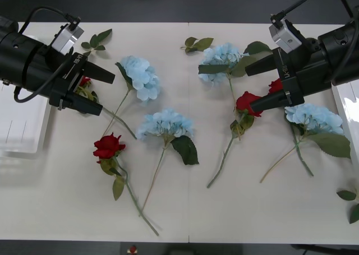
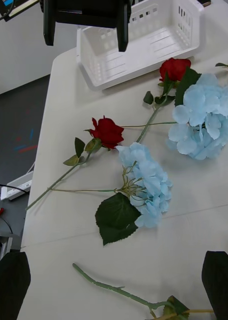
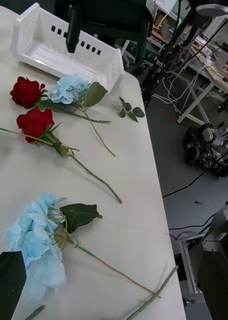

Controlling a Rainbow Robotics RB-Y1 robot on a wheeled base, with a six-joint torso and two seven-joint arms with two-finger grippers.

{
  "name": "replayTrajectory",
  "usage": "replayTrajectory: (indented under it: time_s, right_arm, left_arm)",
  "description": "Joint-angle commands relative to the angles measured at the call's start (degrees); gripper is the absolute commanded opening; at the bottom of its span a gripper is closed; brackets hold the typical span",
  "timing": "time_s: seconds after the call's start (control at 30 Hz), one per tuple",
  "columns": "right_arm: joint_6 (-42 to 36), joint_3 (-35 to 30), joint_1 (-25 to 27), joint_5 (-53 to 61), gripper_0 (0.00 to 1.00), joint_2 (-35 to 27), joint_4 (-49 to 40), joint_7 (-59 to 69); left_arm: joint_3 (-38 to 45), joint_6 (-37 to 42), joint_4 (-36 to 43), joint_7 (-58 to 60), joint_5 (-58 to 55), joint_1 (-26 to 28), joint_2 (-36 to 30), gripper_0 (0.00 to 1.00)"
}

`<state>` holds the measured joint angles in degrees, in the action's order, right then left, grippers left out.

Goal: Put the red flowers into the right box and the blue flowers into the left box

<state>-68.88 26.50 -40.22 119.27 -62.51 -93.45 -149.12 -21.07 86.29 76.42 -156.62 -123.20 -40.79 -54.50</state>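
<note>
Front view, left claw point(image 1: 96, 91) and right claw point(image 1: 254, 87) both spread (no writing legible), above red flowers point(image 1: 108, 147).

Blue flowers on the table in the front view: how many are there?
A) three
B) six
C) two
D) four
D: four blue flowers lie on the table, one upper left, one in the middle, one upper centre-right and one at the right under the right gripper.
</note>
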Motion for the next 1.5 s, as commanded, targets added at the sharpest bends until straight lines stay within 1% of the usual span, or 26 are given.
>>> replayTrajectory:
  time_s: [0.03, 0.07, 0.1, 0.13, 0.23, 0.37, 0.47, 0.57, 0.67, 0.7, 0.77, 0.83, 0.87, 0.93, 1.03, 1.1, 1.2, 1.3, 1.4, 1.5]
  right_arm:
    - [-0.3, -0.1, -2.5, 0.2, 1.00, -0.3, -0.2, -0.7]
    - [-0.3, -0.1, -2.5, 0.2, 1.00, -0.3, -0.2, -0.7]
    - [-0.4, 2.5, 0.5, -0.6, 1.00, 0.5, 0.9, -0.7]
    - [-0.1, 3.1, 0.7, -0.6, 1.00, 0.5, 1.1, -0.6]
    - [0.5, 4.3, -0.1, -0.2, 1.00, -0.3, 1.1, 0.0]
    - [-0.3, 4.5, -0.8, 0.2, 1.00, -1.0, 1.1, 3.8]
    - [-2.5, 4.5, -2.4, 0.2, 1.00, -1.9, 1.1, 11.4]
    - [-5.1, 4.5, -4.3, 0.3, 1.00, -2.7, 1.1, 23.3]
    - [-7.4, 4.5, -5.7, 0.9, 1.00, -3.6, 1.0, 37.2]
    - [-8.7, 4.5, -6.4, 0.8, 1.00, -3.9, 0.9, 44.7]
    - [-10.3, 4.5, -7.2, 0.6, 1.00, -4.5, 0.9, 53.9]
    - [-11.8, 4.4, -7.7, 0.0, 1.00, -5.6, 0.9, 65.9]
    - [-12.4, 4.5, -7.9, -0.4, 1.00, -6.0, 0.8, 68.8]
    - [-13.9, 4.5, -8.2, -1.8, 1.00, -7.2, 0.8, 79.2]
    - [-15.9, 4.5, -8.2, -4.0, 1.00, -8.5, 0.5, 89.3]
    - [-17.7, 4.5, -8.2, -6.6, 1.00, -9.5, 0.5, 95.5]
    - [-18.9, 4.6, -7.4, -10.5, 1.00, -10.7, 0.4, 100.7]
    - [-18.8, 4.6, -5.7, -14.8, 1.00, -12.1, -0.6, 104.6]
    - [-16.3, 4.6, -3.2, -18.2, 1.00, -13.1, -1.8, 107.1]
    - [-12.8, 4.6, -0.5, -21.5, 1.00, -13.9, -3.3, 107.6]
  left_arm:
    - [0.6, -1.3, 1.2, 1.6, -1.4, -1.4, -0.5, 1.00]
    - [0.6, -1.7, 1.5, 1.6, -1.3, -1.4, -0.6, 1.00]
    - [0.6, -1.7, 1.5, 1.6, -1.3, -1.5, -0.6, 1.00]
    - [0.6, -1.8, 1.5, 1.6, -1.1, -1.5, -0.5, 1.00]
    - [0.6, -3.6, 2.6, 1.6, 0.9, -1.4, -0.3, 1.00]
    - [0.6, -9.2, 6.2, 1.6, 4.8, 0.0, -0.3, 1.00]
    - [0.8, -15.5, 10.1, 6.8, 9.0, 3.1, -0.3, 1.00]
    - [0.9, -23.6, 14.9, 13.7, 15.4, 6.9, -0.3, 1.00]
    - [0.9, -28.6, 18.5, 22.5, 21.1, 9.8, -0.3, 1.00]
    - [0.9, -30.4, 19.7, 26.7, 24.3, 11.0, -0.3, 1.00]
    - [1.2, -31.9, 20.6, 31.6, 28.1, 12.2, -0.3, 1.00]
    - [2.4, -32.2, 20.6, 38.8, 32.6, 13.5, -0.2, 1.00]
    - [2.8, -32.2, 20.6, 40.7, 33.8, 13.8, -0.1, 1.00]
    - [4.0, -32.2, 20.6, 47.9, 38.9, 14.8, -0.1, 1.00]
    - [4.3, -32.0, 20.6, 58.3, 44.2, 15.2, 0.1, 1.00]
    - [4.4, -32.0, 20.7, 67.6, 48.0, 15.2, 0.2, 1.00]
    - [4.4, -31.0, 20.8, 79.2, 53.4, 14.9, 1.2, 1.00]
    - [4.4, -27.9, 20.7, 90.0, 59.0, 13.6, 3.2, 1.00]
    - [4.5, -22.1, 20.6, 101.8, 64.9, 11.3, 5.5, 1.00]
    - [4.9, -17.0, 19.3, 108.4, 69.4, 9.1, 7.7, 1.00]
